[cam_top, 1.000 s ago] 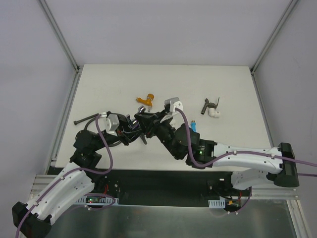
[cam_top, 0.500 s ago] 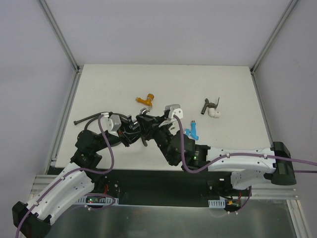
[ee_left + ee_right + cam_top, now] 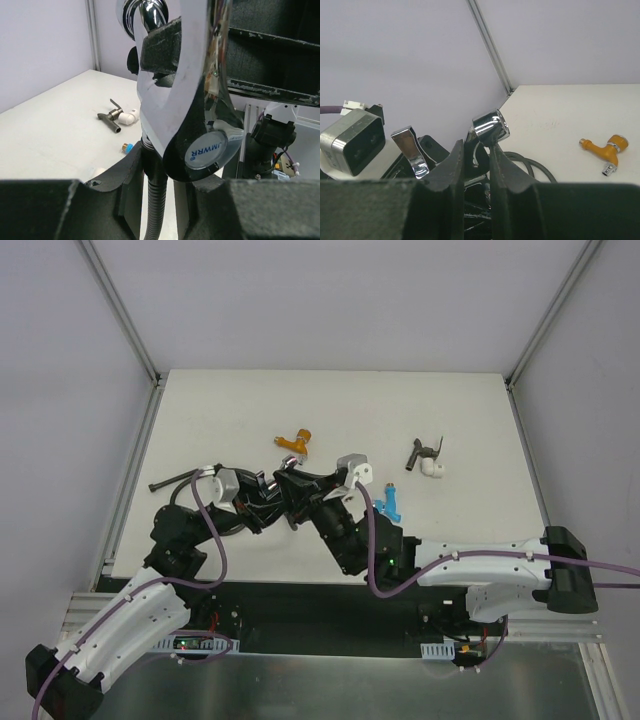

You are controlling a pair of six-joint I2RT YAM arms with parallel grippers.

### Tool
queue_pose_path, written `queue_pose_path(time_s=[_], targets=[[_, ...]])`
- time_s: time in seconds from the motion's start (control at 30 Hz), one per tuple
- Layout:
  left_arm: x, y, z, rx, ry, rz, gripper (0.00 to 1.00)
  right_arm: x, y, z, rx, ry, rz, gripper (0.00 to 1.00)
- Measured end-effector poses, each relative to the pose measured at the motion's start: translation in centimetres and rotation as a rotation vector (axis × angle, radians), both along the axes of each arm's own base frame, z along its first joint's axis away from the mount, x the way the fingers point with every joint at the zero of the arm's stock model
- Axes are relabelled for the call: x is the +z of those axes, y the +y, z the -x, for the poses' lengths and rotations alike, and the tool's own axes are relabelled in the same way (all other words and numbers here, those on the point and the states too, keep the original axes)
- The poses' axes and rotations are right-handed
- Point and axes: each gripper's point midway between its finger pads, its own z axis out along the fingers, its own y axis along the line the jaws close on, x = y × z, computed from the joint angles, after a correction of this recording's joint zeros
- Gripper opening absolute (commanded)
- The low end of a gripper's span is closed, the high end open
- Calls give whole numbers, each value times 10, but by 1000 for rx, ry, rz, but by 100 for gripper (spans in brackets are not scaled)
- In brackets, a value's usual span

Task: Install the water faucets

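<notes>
The shiny chrome faucet (image 3: pixel 285 483) is held above the table between both grippers. My left gripper (image 3: pixel 268 503) is shut on the dark flexible hose (image 3: pixel 156 200) just below the chrome faucet's base (image 3: pixel 170 100). My right gripper (image 3: pixel 477 150) is shut on the chrome faucet's spout (image 3: pixel 490 127); its lever (image 3: pixel 411 149) sticks up to the left. The orange-brass faucet (image 3: pixel 294 443) lies just beyond them. The bright blue faucet (image 3: pixel 390 502) lies to the right of my right arm. The dark grey-brown faucet (image 3: pixel 424 451) lies at the right.
A white elbow fitting (image 3: pixel 435 469) sits against the dark grey-brown faucet. The hose (image 3: pixel 176 480) trails left toward the table's left edge. A metal frame rail (image 3: pixel 130 480) runs along the left edge, with grey walls around the table.
My right arm has swung its elbow left and its wrist has turned, uncovering the blue faucet. The left arm and the chrome faucet have barely moved.
</notes>
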Motion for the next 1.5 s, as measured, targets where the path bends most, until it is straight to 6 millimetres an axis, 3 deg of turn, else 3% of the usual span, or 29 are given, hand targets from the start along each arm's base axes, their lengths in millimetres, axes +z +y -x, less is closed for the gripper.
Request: queue_pose_path(time_s=[0.13,0.33,0.47,1.0,1.23,1.5], targets=[[8,-3,-3,-1,-11,2,0,8,0,-2,-15,-23,32,2],[45,-6,-9,-3,-63,23,0,44,-6,-6,-48,-67,18,2],[57,-11,-13,-10,-74,24,0,55,-13,-10,-93,-69,15,2],[59,-26,-41,106,-39,31,0,55,-23,-36,-366,-71,64,3],[68,-21,-49,180,-63,62,0,64,-18,-40,-460,-114,93,20],[74,-16,-49,205,-99,63,0,69,-22,-35,-494,-139,130,59]])
